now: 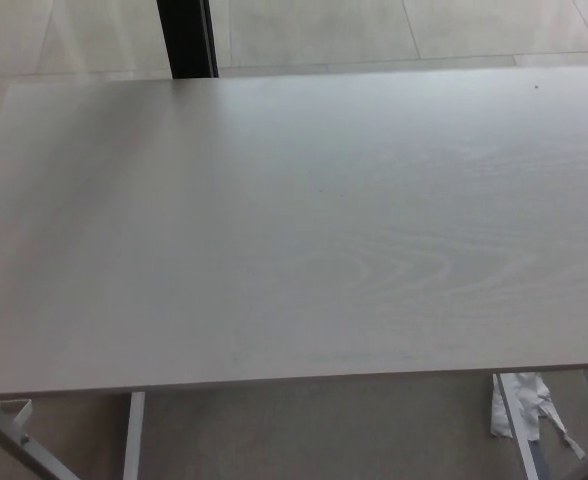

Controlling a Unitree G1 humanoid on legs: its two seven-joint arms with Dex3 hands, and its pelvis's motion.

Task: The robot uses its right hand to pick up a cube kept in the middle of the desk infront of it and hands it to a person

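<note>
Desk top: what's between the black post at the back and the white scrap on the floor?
Only bare desk lies between the black post and white scrap, in the head view.
</note>
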